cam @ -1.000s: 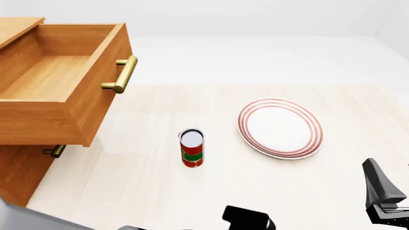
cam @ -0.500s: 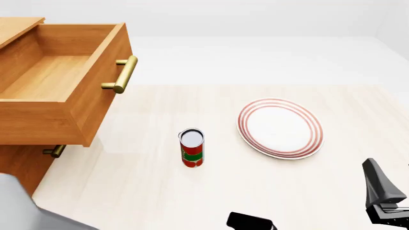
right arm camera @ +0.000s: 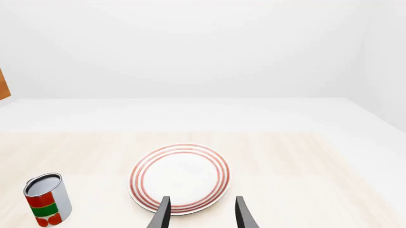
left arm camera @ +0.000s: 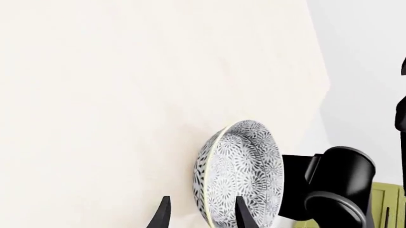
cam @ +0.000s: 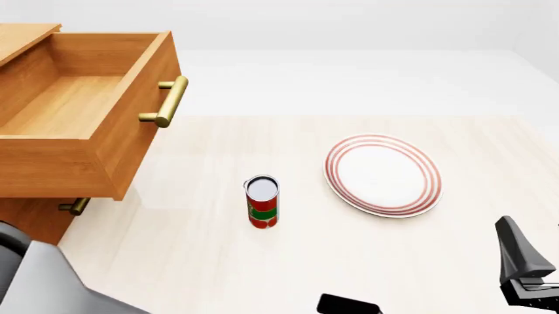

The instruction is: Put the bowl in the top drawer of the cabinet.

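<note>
The left pincer (left arm camera: 203,216) was released, its two dark fingers spread on either side of the rim of the round deep white bowl with the fine grey-blue floral pattern (left arm camera: 244,166). It was not yet clenched on it, and how deep the fingers sat could not be told. The bowl stood on the pale table (left arm camera: 95,95) close to the table's edge. It was missing from the front view, so it probably lay nearer the arms than the flat white plate with red rings (cam: 383,174). Over the last second the grey left arm (cam: 44,284) had swung further into the front view's near-left corner, which I read as the reach for the bowl closing in; the grasp itself was still to come. The right pincer (right arm camera: 201,216) hung released and empty, near the plate's near-right side, unmoved. Far left of the plate, the large orange-brown wooden top drawer (cam: 70,104) of the orange-brown cabinet (cam: 26,229) stood pulled out and empty. A red-and-green tin can (cam: 262,203) stood upright just left of the plate. The table between can and drawer looked bare, leaving a lifting path, though the drawer's front wall and brass bar handle (cam: 167,101) would have to be cleared from above.
</note>
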`<action>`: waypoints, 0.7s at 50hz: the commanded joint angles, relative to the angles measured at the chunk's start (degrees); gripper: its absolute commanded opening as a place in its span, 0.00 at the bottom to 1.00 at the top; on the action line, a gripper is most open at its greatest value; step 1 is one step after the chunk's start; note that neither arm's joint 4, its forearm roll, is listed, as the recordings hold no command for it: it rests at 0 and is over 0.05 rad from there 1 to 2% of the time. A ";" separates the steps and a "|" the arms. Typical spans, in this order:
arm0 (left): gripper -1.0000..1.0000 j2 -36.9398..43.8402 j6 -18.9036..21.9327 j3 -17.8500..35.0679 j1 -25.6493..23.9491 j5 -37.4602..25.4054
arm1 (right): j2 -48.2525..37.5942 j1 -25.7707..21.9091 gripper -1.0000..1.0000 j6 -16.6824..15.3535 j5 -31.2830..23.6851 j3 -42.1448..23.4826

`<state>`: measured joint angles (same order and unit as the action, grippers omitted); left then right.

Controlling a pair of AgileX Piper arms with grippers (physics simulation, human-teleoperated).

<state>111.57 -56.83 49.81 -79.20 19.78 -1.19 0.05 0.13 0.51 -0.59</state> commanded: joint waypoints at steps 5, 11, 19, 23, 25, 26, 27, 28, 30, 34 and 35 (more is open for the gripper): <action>1.00 1.91 -1.05 0.66 -1.31 1.32 | 0.02 0.02 1.00 0.00 -0.01 0.00; 0.00 0.96 -0.51 0.59 -0.42 1.14 | 0.01 0.00 1.00 -0.01 0.00 0.00; 0.00 0.46 -1.00 0.08 2.14 -0.10 | -0.01 0.00 1.00 0.00 0.01 0.00; 0.00 -0.68 -0.93 -0.27 2.74 -0.94 | -0.01 0.00 1.00 0.00 0.00 0.00; 0.00 -1.09 -0.86 -0.35 2.89 -1.23 | -0.01 -0.01 1.00 0.00 0.01 0.00; 0.00 -1.36 -0.77 -0.38 3.17 -1.46 | 0.01 0.00 1.00 0.00 -0.01 0.00; 0.00 -1.51 -0.74 -0.42 3.33 -1.58 | 0.00 -0.01 1.00 0.01 0.00 0.00; 0.00 -1.63 -0.78 -0.50 3.42 -1.67 | 0.00 0.00 1.00 0.00 0.00 0.00; 0.00 -1.98 -0.60 -0.54 3.82 -2.04 | 0.00 0.01 1.00 0.01 0.00 0.00; 0.00 -3.27 -0.25 -0.67 4.61 -3.08 | 0.01 0.00 1.00 0.00 -0.01 0.00; 0.00 -3.54 -0.27 -0.73 4.63 -3.25 | 0.01 -0.02 1.00 0.00 0.00 0.00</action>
<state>110.32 -57.45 49.26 -76.06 18.01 -1.19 0.04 0.13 0.51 -0.59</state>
